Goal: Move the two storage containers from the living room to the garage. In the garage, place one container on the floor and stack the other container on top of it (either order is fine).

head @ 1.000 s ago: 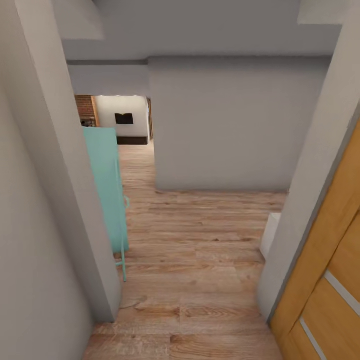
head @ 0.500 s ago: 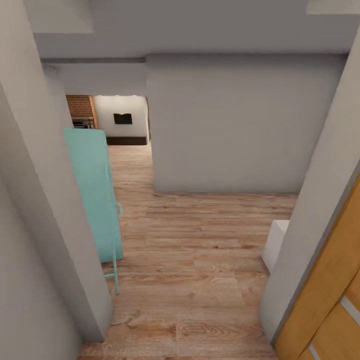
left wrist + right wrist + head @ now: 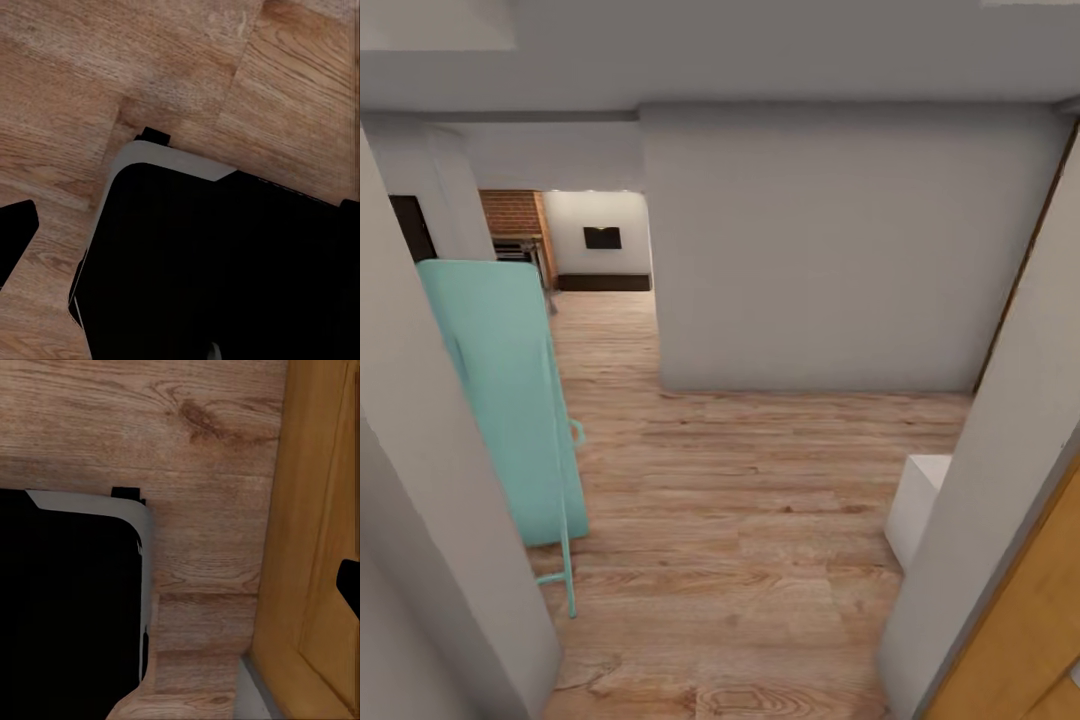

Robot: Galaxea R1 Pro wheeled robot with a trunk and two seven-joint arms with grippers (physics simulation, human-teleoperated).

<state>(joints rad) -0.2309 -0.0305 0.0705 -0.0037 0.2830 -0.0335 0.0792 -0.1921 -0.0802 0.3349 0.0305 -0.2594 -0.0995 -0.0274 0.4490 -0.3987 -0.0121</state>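
Containers aren't in sight; you're in a doorway on plank floor (image 3: 760,500), presumably heading for the brick fireplace (image 3: 512,212) room beyond. Teal rack (image 3: 500,390) narrows your left side, wooden door (image 3: 315,510) your right. Gripper openings can't be judged.

No legible text, labels, brand marks, numbers or signs anywhere. Checked surfaces: plain grey walls (image 3: 840,250), light wood-plank floor (image 3: 760,520), turquoise flat panel on a thin frame (image 3: 500,390), yellow-brown wooden door (image 3: 1020,640), small dark rectangle on the far white wall (image 3: 602,237) — all blank.
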